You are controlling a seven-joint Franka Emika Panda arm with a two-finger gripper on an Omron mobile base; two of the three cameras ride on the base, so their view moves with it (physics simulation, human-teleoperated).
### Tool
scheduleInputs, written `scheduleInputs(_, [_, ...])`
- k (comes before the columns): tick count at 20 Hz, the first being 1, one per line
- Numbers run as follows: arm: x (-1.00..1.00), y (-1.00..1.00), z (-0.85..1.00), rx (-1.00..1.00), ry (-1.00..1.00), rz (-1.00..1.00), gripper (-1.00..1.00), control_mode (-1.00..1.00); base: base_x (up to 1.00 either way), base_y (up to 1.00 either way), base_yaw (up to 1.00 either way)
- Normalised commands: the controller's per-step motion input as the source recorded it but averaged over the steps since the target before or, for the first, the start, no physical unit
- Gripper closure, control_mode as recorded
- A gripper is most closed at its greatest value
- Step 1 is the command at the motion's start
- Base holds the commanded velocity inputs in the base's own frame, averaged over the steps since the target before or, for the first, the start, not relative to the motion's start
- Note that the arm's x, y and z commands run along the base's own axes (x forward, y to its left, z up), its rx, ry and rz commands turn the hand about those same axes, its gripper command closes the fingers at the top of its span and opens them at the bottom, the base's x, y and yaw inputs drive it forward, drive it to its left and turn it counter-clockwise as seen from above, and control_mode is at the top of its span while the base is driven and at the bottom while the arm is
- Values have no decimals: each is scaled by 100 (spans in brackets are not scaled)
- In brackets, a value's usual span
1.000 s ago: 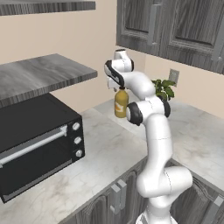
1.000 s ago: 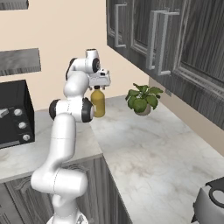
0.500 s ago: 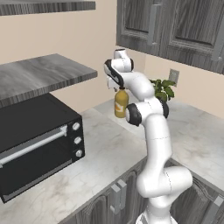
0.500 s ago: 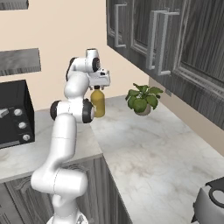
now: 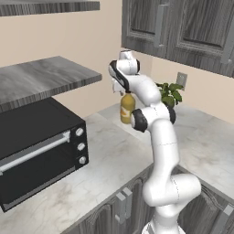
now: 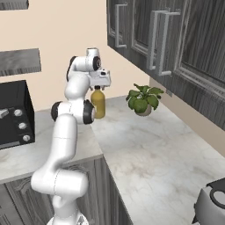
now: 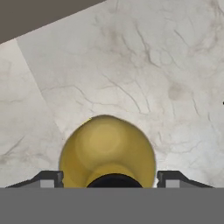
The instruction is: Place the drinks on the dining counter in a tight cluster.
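Observation:
An amber-orange juice jug (image 5: 126,109) (image 6: 98,103) stands upright on the marble counter (image 5: 109,155) under the wall cabinets, close to the back wall. My gripper (image 5: 124,93) (image 6: 97,89) reaches down over its top. In the hand view the jug (image 7: 107,146) sits right below me, and my gripper (image 7: 108,179) has one fingertip against each side of its shoulder, with the dark cap between them. The gripper is shut on the jug, which still rests on the counter. The dining counter is out of view.
A black toaster oven (image 5: 36,151) (image 6: 13,114) stands on the counter left of the jug, under a grey shelf (image 5: 41,80). A potted plant (image 5: 170,93) (image 6: 143,99) sits just right of the jug. Dark wall cabinets (image 6: 167,39) hang overhead. A grey appliance (image 6: 211,204) is at the near right.
The fingers have drawn in against the jug's sides. The arm and the jug stand where they were.

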Motion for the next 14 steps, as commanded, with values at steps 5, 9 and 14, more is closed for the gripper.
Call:
scheduleInputs(5, [-96, -6, 0, 2, -7, 0, 100, -100, 0, 0, 0])
scheduleInputs(9, [-94, -3, 4, 0, -4, 0, 100, -100, 0, 0, 0])
scheduleInputs(14, [-90, -3, 13, 1, -12, 0, 100, -100, 0, 0, 0])
